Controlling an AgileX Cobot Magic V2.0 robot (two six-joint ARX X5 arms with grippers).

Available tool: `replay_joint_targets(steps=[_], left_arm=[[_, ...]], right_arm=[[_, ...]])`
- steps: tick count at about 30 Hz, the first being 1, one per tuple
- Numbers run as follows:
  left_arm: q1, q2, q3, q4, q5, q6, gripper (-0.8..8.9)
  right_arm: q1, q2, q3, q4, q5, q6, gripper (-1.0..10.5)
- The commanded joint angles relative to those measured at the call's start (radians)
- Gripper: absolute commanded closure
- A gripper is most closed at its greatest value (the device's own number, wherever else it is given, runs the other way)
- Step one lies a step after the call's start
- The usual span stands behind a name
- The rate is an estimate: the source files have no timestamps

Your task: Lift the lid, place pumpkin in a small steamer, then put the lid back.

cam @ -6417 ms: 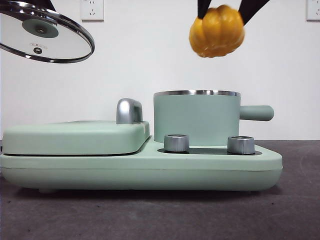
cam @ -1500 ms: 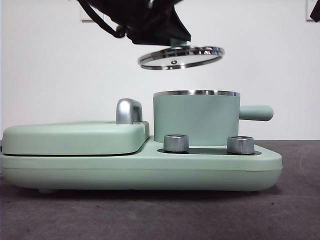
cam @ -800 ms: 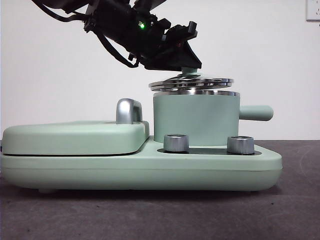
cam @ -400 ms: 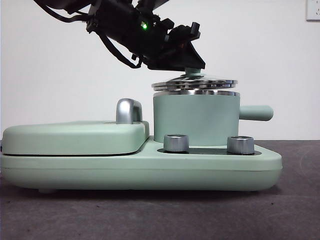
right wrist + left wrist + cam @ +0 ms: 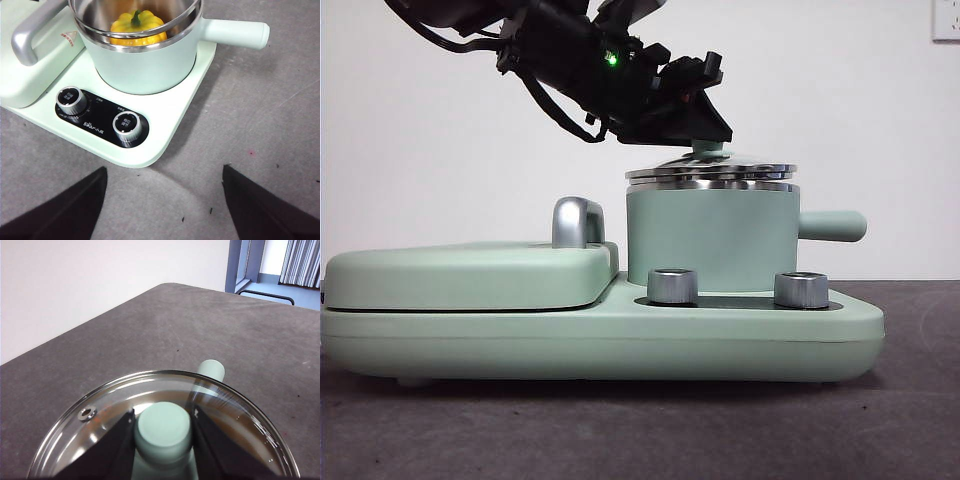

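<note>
The glass lid (image 5: 712, 171) lies almost level on the steel rim of the small steamer (image 5: 712, 240); I cannot tell whether it is fully seated. My left gripper (image 5: 706, 146) comes down from the upper left and is shut on the lid's mint-green knob (image 5: 162, 427), a black jaw on each side. The pumpkin (image 5: 137, 27) sits inside the steamer (image 5: 145, 65), green stem up. Out of the front view, my right gripper (image 5: 164, 172) hangs open and empty over the table in front of the appliance.
Left of the steamer is the flat mint-green hinged cover (image 5: 470, 272) with its chrome handle (image 5: 576, 222). Two steel dials (image 5: 672, 286) stand on the base in front of the pot. The steamer's side handle (image 5: 832, 226) sticks out to the right.
The lid came over from the upper left and down onto the pot's rim and has settled slightly lower in the last half second. The pumpkin, carried overhead earlier, is now in the steamer.
</note>
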Motion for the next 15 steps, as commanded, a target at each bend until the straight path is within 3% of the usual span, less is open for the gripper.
replay_joint_targets(steps=[1,15], left_arm=[[-0.011,0.018,0.032,0.032,0.011,0.01,8.04],[-0.015,0.033,0.032,0.02,0.013,0.01,8.04]], right_arm=[[0.006,0.006,0.002,0.006,0.006,0.006,5.9],[0.006,0.006,0.002,0.006,0.024,0.006,5.9]])
